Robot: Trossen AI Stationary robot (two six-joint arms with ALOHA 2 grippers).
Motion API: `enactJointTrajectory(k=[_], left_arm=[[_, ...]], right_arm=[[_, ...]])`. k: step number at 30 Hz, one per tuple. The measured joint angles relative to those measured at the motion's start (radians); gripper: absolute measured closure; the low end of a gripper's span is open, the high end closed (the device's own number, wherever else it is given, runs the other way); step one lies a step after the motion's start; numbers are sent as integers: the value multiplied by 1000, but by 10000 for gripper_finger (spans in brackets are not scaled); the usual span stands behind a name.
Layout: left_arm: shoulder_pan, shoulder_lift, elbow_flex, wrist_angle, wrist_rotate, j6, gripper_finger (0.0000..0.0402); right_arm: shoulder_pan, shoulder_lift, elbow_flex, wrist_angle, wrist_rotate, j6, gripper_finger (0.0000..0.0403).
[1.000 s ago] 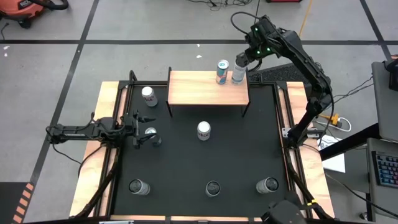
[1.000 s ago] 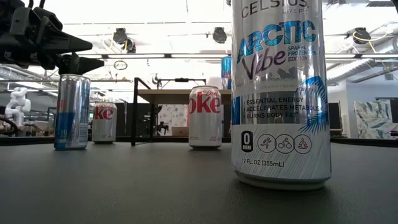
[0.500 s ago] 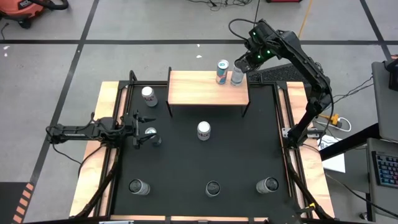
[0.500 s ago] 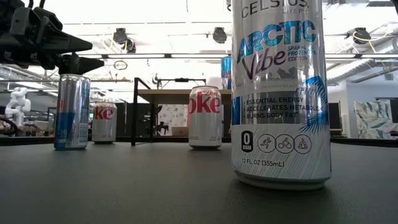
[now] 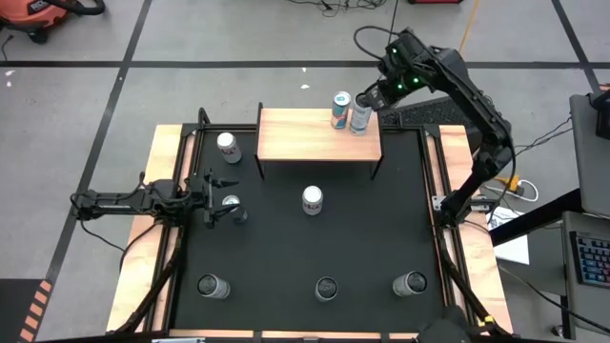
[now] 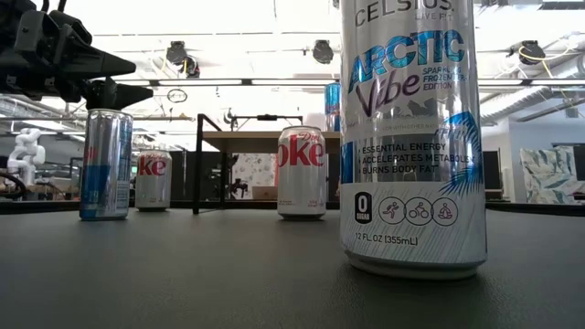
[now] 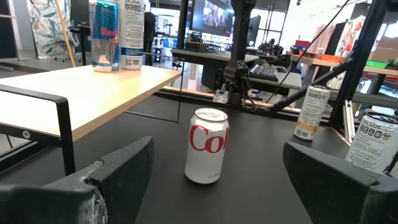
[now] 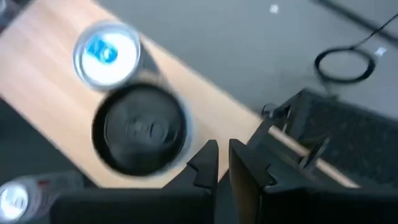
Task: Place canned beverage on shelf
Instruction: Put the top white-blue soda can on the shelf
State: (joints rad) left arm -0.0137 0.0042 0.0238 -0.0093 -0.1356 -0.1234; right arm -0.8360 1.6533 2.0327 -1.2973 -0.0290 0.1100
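The light wood shelf (image 5: 315,135) stands at the table's far side; it also shows in the left wrist view (image 7: 93,84). Two cans stand upright on its far right part: a blue-topped can (image 5: 340,109) and a dark-topped can (image 5: 360,115) (image 8: 140,130). My right gripper (image 5: 378,93) (image 8: 222,160) is shut, above the shelf's far right corner, just beside the dark-topped can's top. My left gripper (image 5: 214,200) is open and empty at the table's left, above a slim silver-blue can (image 6: 105,164). My right gripper's shut fingertips (image 8: 208,155) stand close beside the dark-topped can's rim (image 8: 184,134), coming from above and the far right. I cannot tell whether they touch it. The can stands upright on the shelf.
A Coke can (image 5: 313,199) (image 7: 207,146) stands at mid-table and another (image 5: 227,143) left of the shelf. Three cans (image 5: 212,286) (image 5: 327,288) (image 5: 411,283) line the near edge; one, a Celsius can (image 6: 411,137), fills the low view.
My right gripper has moved a little toward the table's near side. The dark-topped can has shifted slightly toward the blue-topped can and stands upright on the shelf.
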Motion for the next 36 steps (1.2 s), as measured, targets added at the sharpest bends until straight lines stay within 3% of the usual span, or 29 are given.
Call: enactJointTrajectory(k=[18, 36], left_arm=[[0, 0, 0, 0, 0, 0, 41], [0, 0, 0, 0, 0, 0, 41]], right_arm=[[2, 41, 0, 161, -84, -44, 381], [2, 38, 1, 88, -105, -17, 381]])
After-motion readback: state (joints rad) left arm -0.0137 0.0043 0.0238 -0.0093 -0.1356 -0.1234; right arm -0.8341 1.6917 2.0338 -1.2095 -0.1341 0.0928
